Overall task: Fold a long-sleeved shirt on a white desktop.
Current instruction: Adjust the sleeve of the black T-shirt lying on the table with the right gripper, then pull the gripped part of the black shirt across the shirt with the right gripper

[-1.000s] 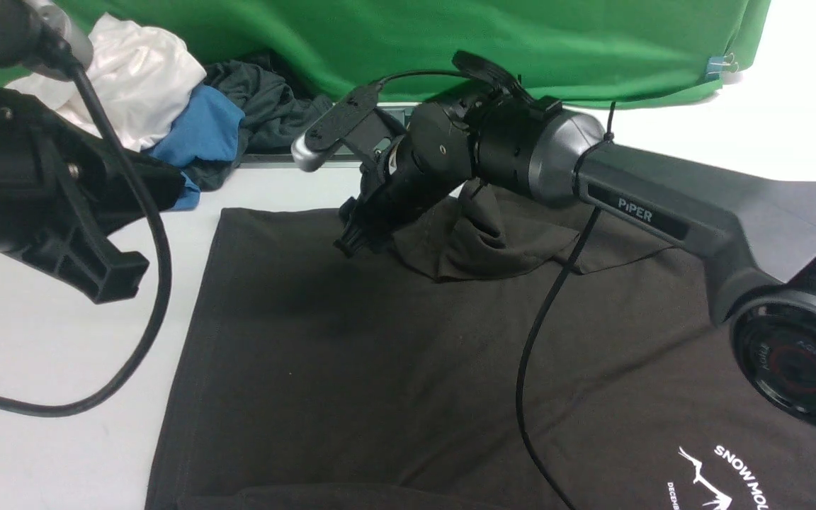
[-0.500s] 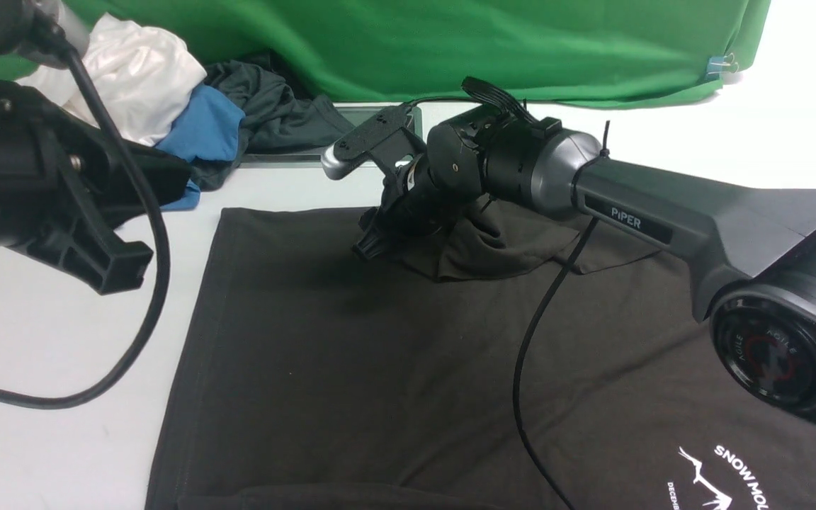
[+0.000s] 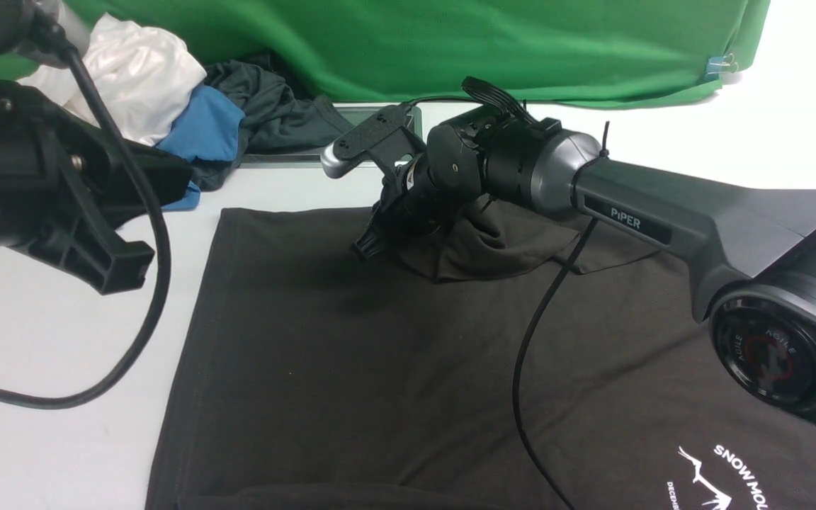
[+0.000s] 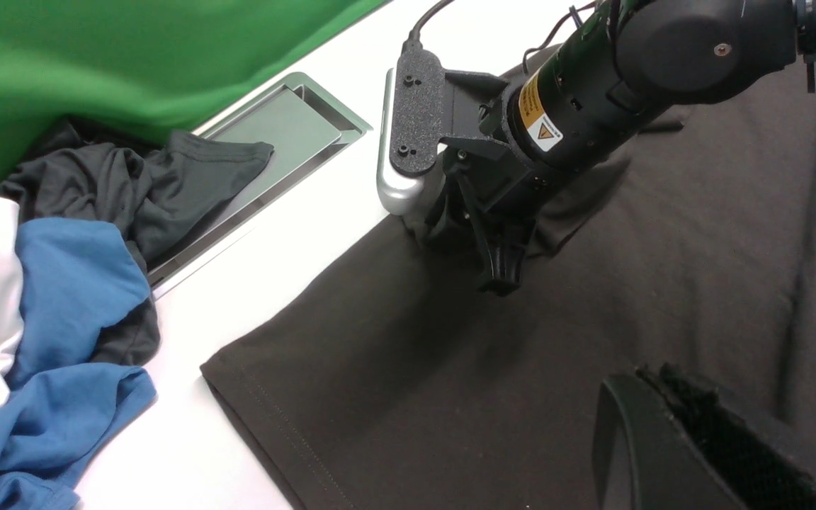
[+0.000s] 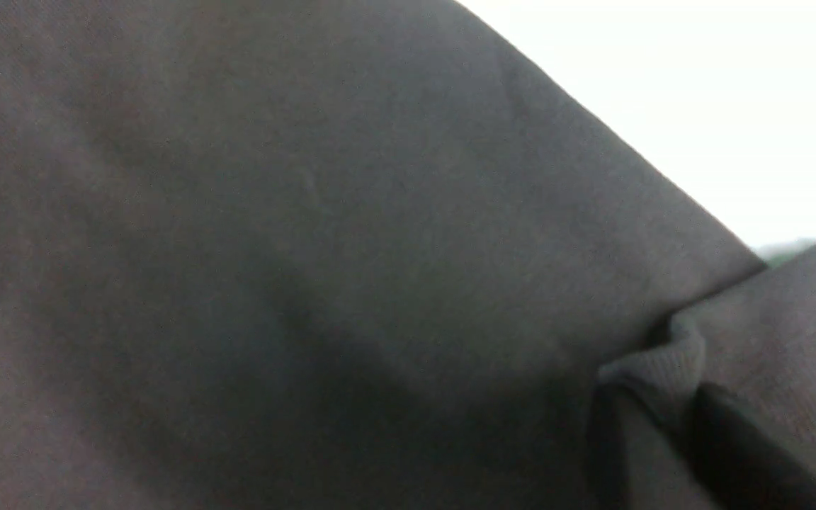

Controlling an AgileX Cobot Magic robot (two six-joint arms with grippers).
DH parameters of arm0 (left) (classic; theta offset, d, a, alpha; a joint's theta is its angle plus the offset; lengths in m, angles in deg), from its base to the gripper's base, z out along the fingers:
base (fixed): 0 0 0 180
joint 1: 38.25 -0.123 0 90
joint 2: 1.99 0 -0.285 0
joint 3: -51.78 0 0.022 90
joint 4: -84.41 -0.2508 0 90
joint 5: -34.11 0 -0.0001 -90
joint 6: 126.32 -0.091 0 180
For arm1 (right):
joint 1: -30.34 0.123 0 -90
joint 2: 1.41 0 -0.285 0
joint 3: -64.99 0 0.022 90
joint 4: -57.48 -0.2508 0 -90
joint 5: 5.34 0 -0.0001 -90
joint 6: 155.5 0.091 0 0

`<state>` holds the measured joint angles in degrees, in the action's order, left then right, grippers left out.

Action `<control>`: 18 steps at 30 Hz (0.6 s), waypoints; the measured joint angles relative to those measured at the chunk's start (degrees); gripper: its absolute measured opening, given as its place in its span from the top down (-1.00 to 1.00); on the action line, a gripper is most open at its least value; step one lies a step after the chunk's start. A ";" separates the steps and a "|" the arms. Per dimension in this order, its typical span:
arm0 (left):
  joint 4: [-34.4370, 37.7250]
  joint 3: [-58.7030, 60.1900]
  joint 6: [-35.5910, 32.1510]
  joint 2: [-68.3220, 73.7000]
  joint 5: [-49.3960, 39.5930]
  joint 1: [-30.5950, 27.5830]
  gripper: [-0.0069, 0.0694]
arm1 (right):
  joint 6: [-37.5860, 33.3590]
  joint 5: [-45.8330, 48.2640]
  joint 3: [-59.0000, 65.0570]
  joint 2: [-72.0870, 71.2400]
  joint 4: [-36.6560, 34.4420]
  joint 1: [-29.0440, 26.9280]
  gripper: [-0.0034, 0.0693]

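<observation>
The long-sleeved shirt lies spread flat on the white desktop, dark brownish-black, with its white mountain logo at the near right. One sleeve is bunched on the far part of the body. My right gripper is low over the cloth there. In the right wrist view the right gripper is shut on the ribbed sleeve cuff. My left gripper hangs nearly shut above the bare table left of the shirt. Both left fingers show in its wrist view.
A pile of white, blue and dark grey garments sits at the far left beside the silver cable hatch. A green cloth hangs behind. A black cable from the right arm trails across the shirt.
Over the last second my right gripper moved down and closed on the cuff. It has stayed almost still for the last half second. The left arm barely shifted.
</observation>
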<state>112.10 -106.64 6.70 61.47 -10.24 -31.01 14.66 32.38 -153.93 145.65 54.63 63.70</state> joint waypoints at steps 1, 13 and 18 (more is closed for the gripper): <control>0.00 0.00 0.00 0.00 0.00 0.00 0.77 | 0.00 0.00 0.00 0.00 0.00 0.00 0.69; 0.05 0.00 0.00 0.00 0.00 0.00 0.77 | -3.62 3.67 -0.76 -5.59 -6.03 0.11 0.69; 0.16 0.00 0.00 0.00 0.00 0.00 0.77 | -11.54 6.54 -0.76 -7.58 -17.71 1.12 0.69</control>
<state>112.25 -106.64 6.70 61.47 -10.24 -31.01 3.12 38.92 -154.69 138.07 36.92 64.82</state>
